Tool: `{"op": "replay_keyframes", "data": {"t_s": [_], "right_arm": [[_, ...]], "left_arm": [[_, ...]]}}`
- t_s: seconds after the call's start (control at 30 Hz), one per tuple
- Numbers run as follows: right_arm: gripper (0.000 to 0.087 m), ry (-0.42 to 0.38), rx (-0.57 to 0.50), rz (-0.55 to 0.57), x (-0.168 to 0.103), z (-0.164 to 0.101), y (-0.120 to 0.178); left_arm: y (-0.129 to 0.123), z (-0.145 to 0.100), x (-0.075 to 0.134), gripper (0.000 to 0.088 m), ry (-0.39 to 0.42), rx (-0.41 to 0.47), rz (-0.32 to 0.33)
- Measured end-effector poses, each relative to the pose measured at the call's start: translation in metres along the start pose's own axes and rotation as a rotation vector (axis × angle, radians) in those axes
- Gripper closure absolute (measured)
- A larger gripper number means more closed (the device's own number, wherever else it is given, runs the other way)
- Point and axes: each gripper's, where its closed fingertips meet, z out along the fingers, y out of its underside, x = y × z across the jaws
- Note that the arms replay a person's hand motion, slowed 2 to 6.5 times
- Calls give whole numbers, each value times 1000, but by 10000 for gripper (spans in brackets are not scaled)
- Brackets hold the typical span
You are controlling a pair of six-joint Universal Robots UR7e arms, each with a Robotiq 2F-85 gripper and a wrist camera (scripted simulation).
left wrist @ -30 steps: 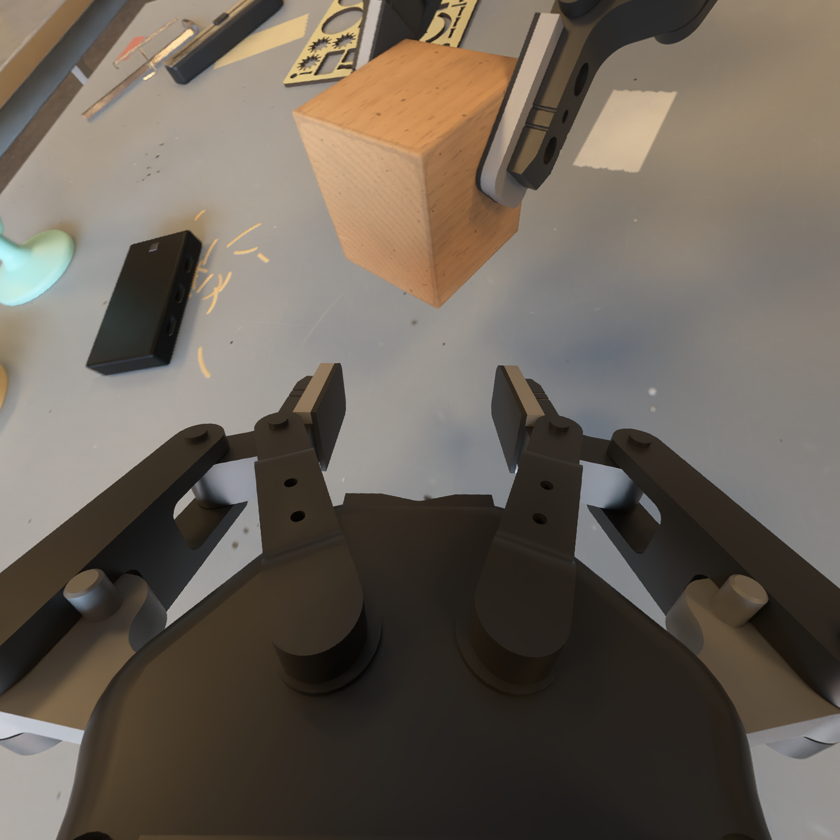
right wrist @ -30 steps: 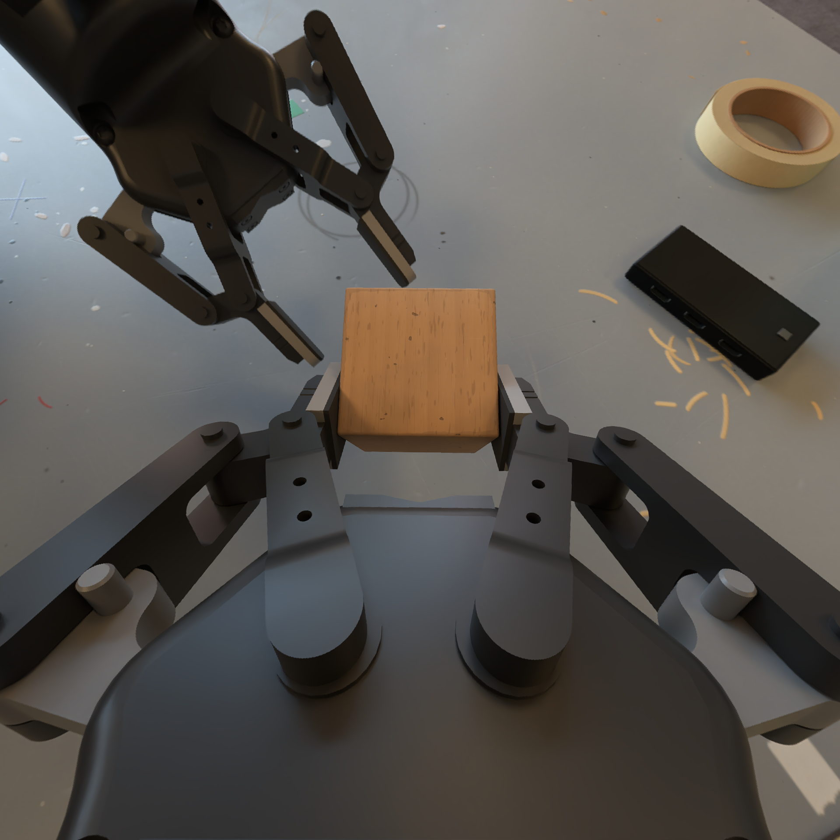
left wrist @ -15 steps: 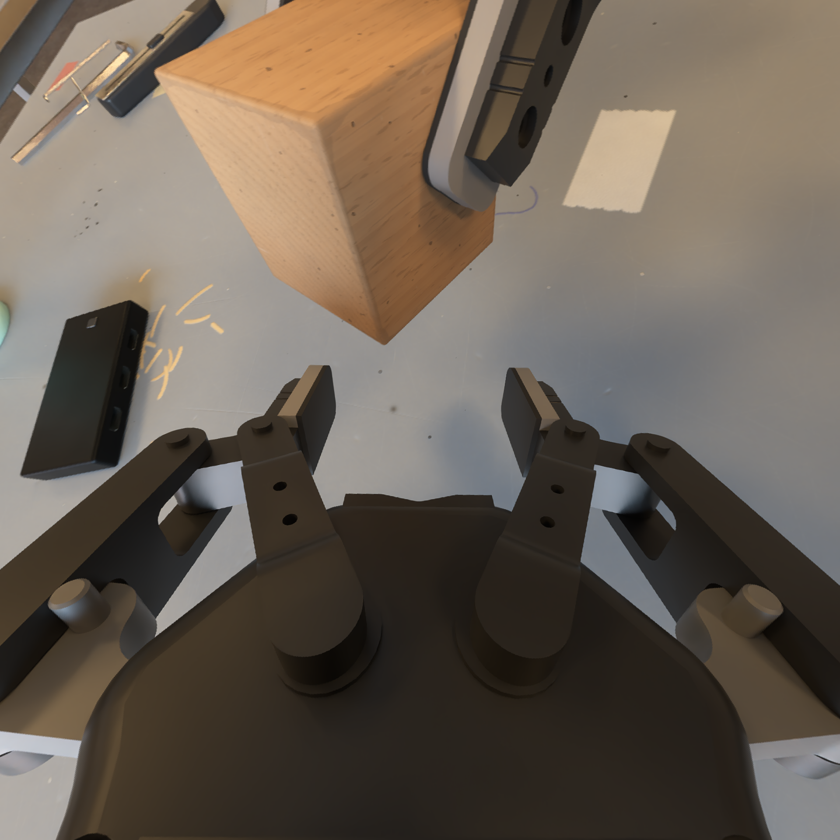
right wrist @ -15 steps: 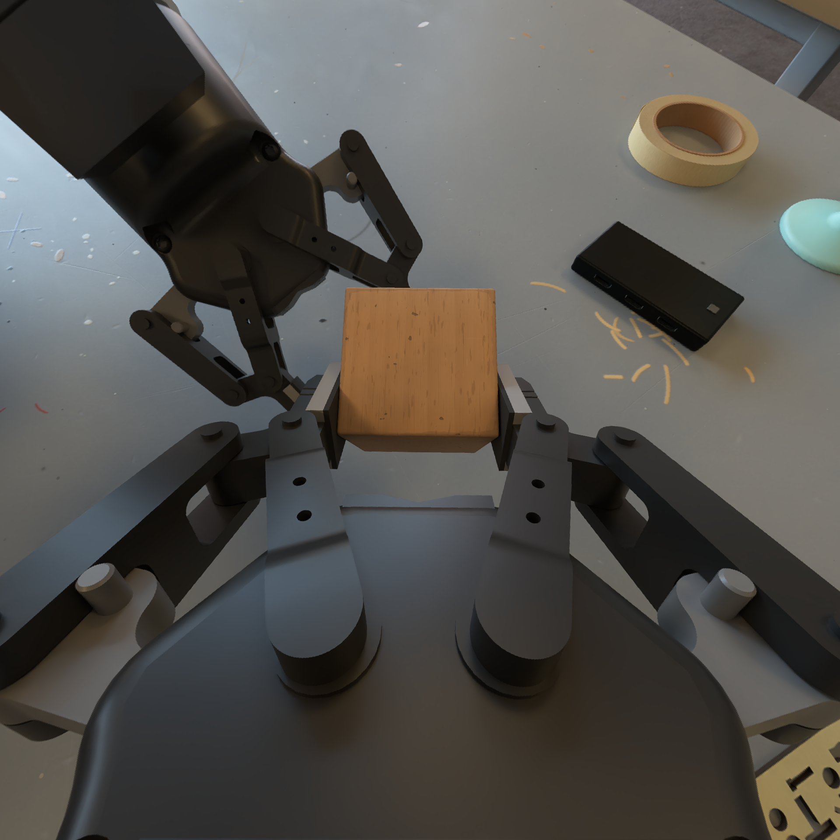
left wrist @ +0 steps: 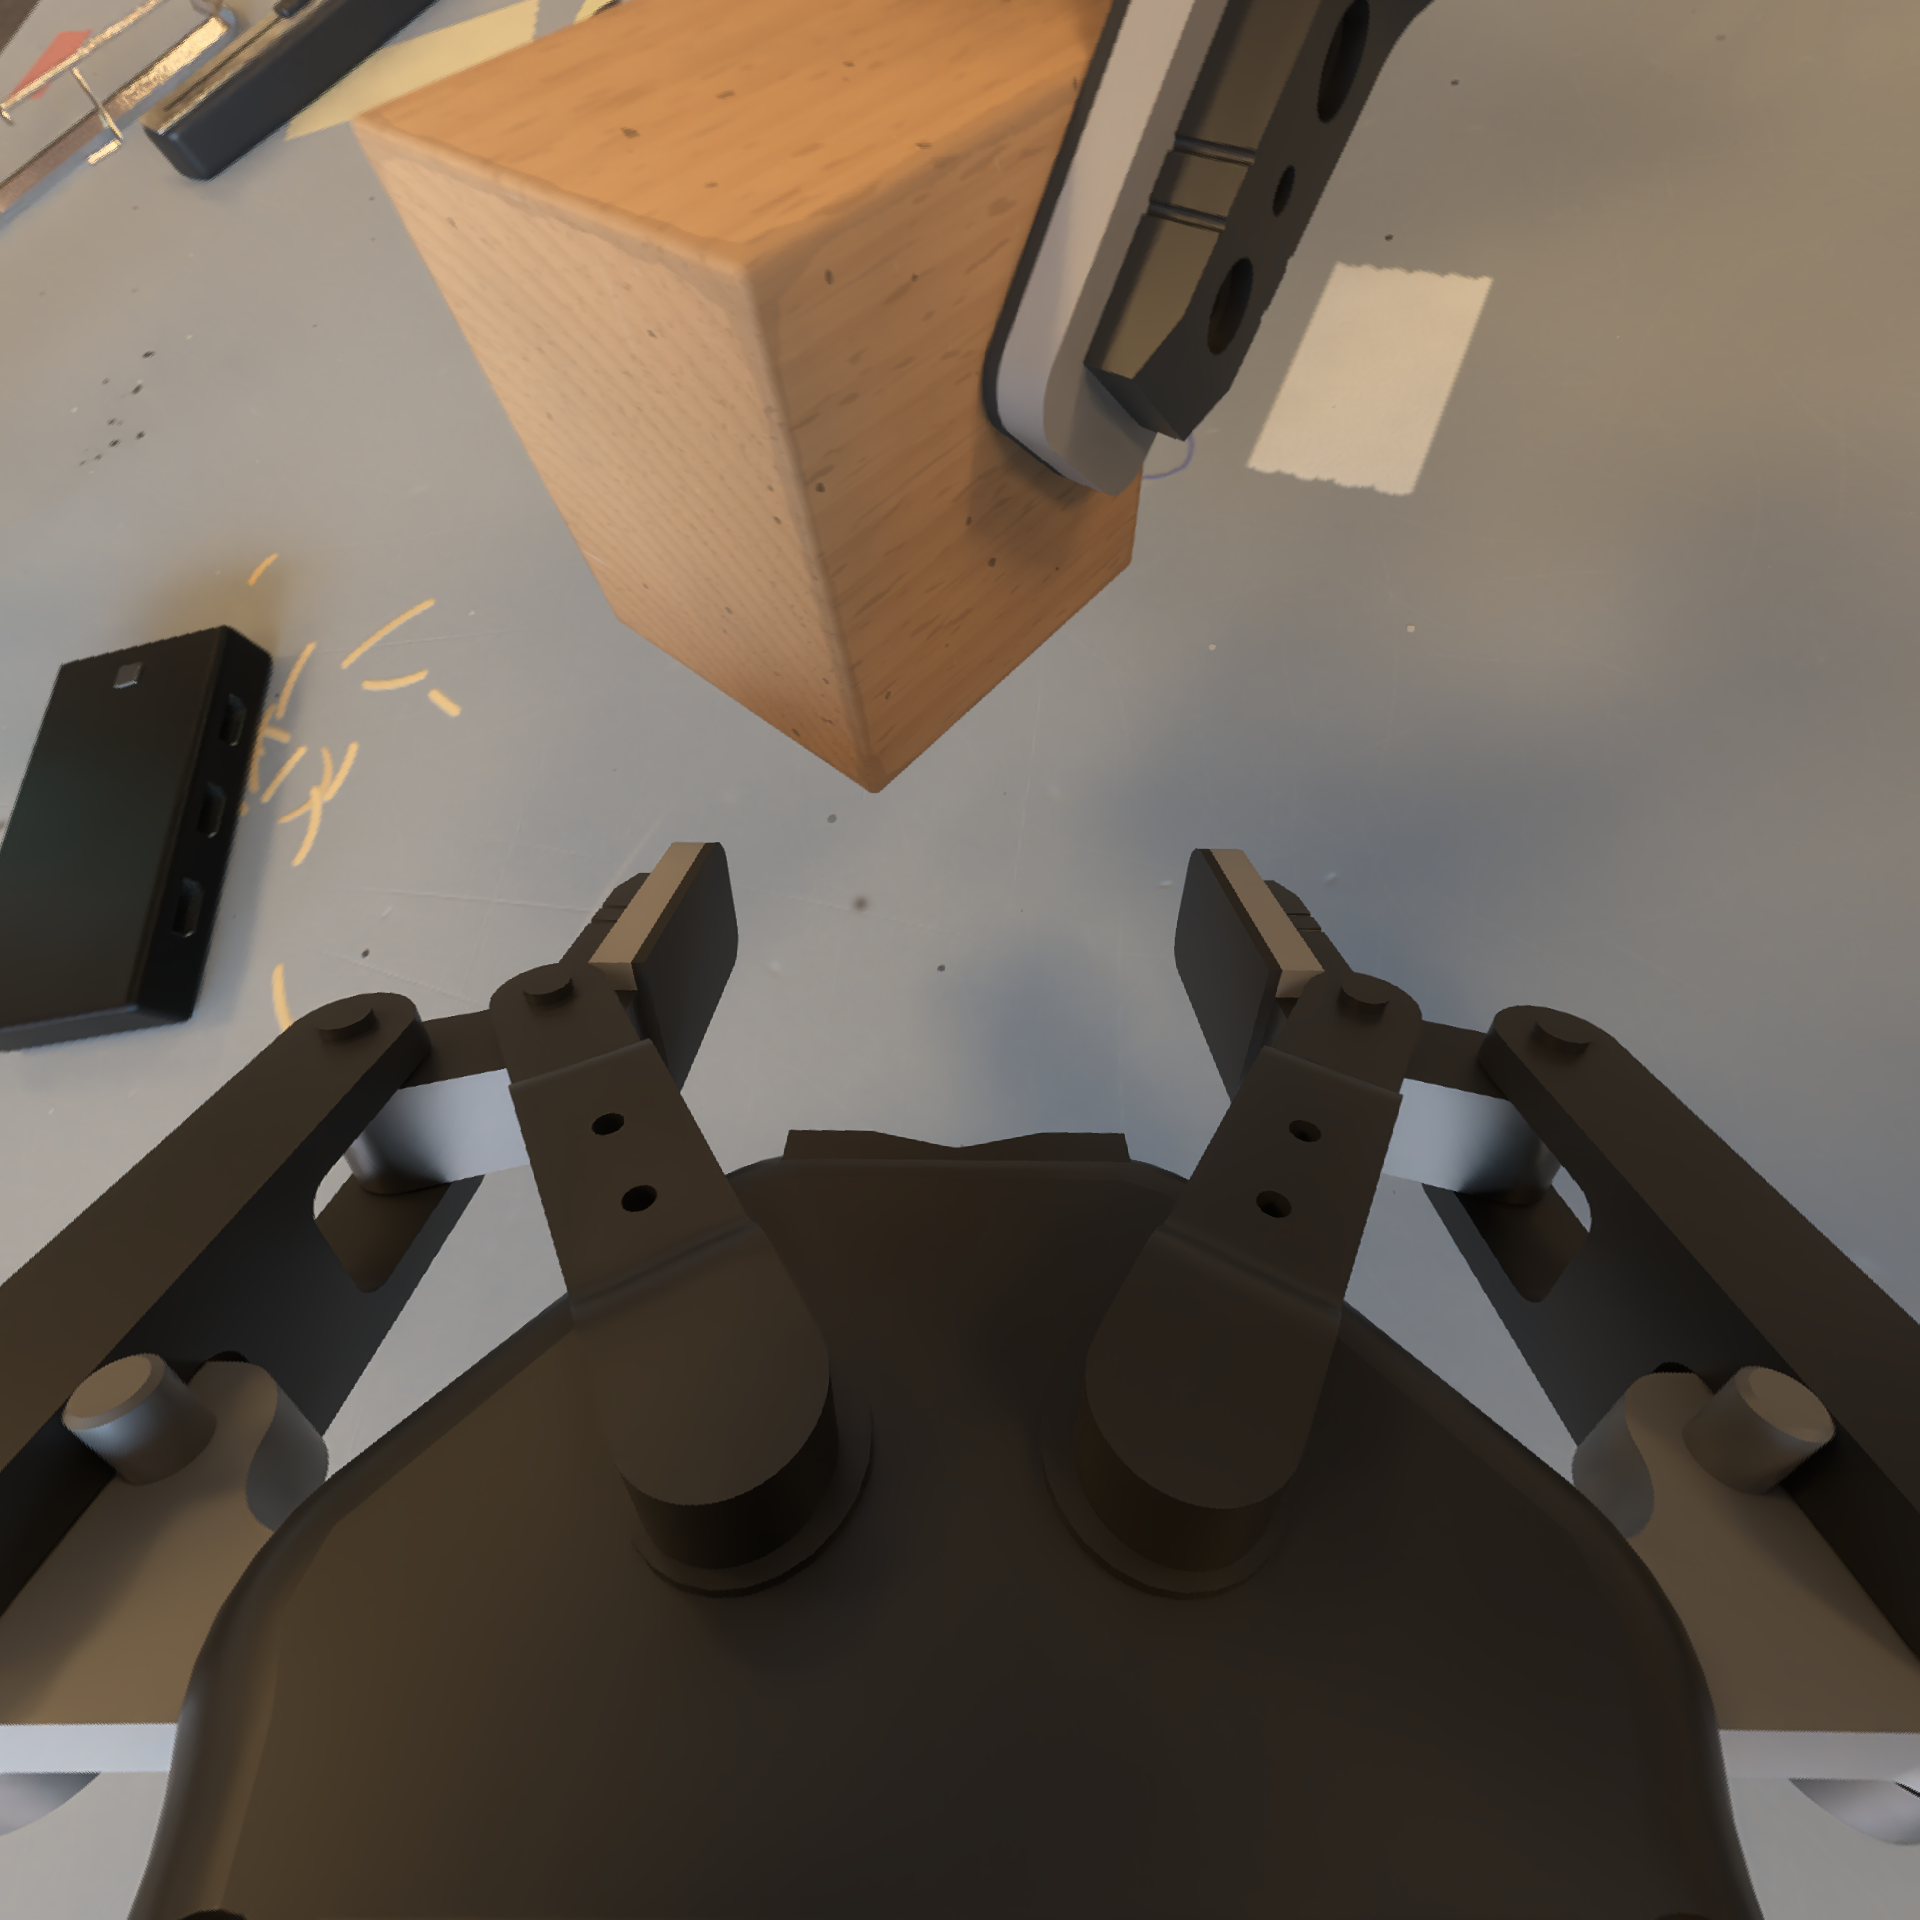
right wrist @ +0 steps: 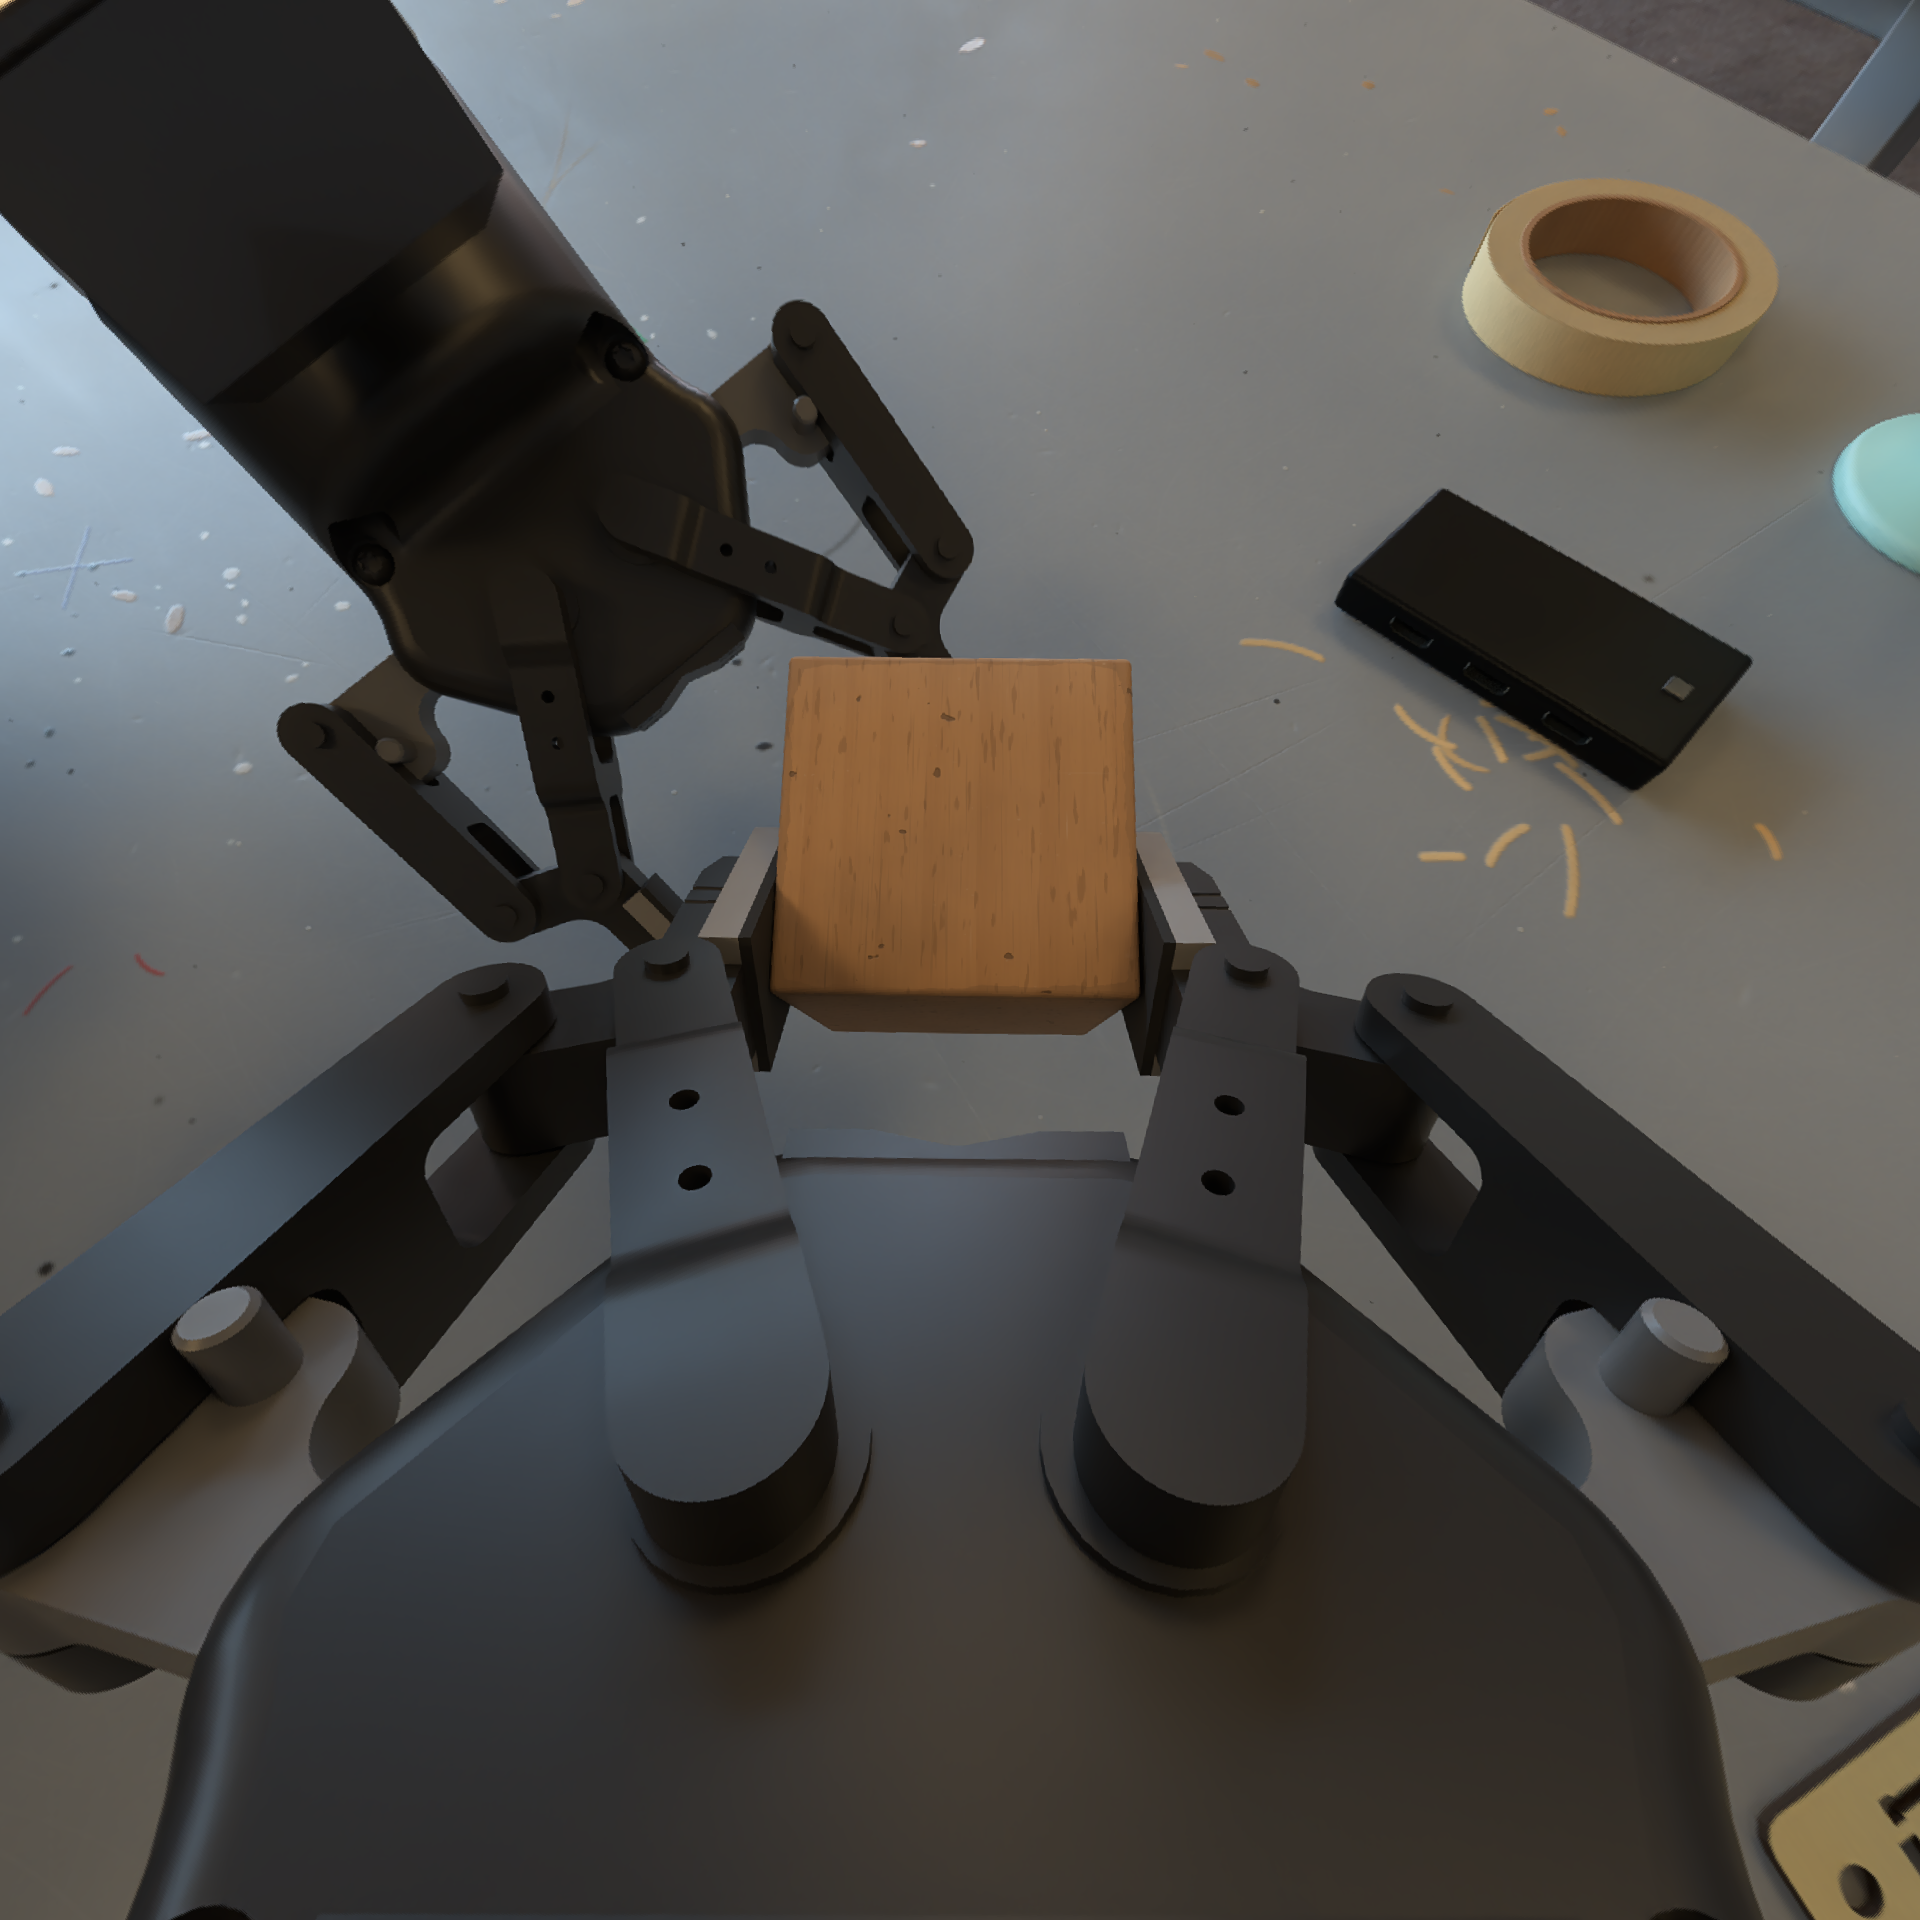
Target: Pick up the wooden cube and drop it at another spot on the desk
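The wooden cube [right wrist: 956,831] is clamped between the pads of my right gripper [right wrist: 956,914] and hangs clear above the grey desk [right wrist: 1195,260]. In the left wrist view the same cube [left wrist: 748,374] fills the upper middle, with one right finger [left wrist: 1174,229] pressed on its side. My left gripper [left wrist: 956,914] is open and empty, just below and in front of the cube without touching it. In the right wrist view the left gripper [right wrist: 790,769] sits behind and left of the cube, one fingertip hidden by it.
A flat black box [right wrist: 1538,634] lies right of the cube among orange shavings [right wrist: 1507,790]; it also shows in the left wrist view [left wrist: 114,821]. A tape roll [right wrist: 1621,281] and a teal object [right wrist: 1886,499] sit far right. A pale tape strip [left wrist: 1371,374] and tools [left wrist: 239,83] lie beyond.
The right gripper has carried the cube higher and closer to the left gripper. The left gripper has opened wider and now sits right beside the cube.
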Motion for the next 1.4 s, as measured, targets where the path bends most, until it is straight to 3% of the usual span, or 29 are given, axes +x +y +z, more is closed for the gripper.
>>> {"op": "replay_keyframes", "data": {"t_s": [0.23, 0.4, 0.63, 0.8, 1.13, 1.3, 1.33, 1.4], "right_arm": [[357, 5, -22, 40, -8, 7, -4], [357, 12, -48, 52, -17, 13, -7], [357, 47, -82, 59, -20, 18, -7], [357, 59, -126, 73, -19, 24, 2], [357, 42, -140, 122, -18, 25, 8], [353, 49, -105, 129, -18, 17, 4], [303, 53, -94, 126, -18, 15, 2], [93, 60, -76, 119, -19, 11, -1]], "left_arm": [[9, -25, -1, 121, -15, 0, -19], [24, -47, -2, 177, -52, -10, 0], [51, -86, -25, 187, -197, -33, 12], [68, -112, -43, 188, -288, -39, -16], [114, -145, -73, 191, -418, -151, -25], [129, -152, -81, 191, -439, -190, -25], [131, -154, -82, 191, -444, -194, -29], [135, -156, -86, 191, -449, -197, -34]]}}
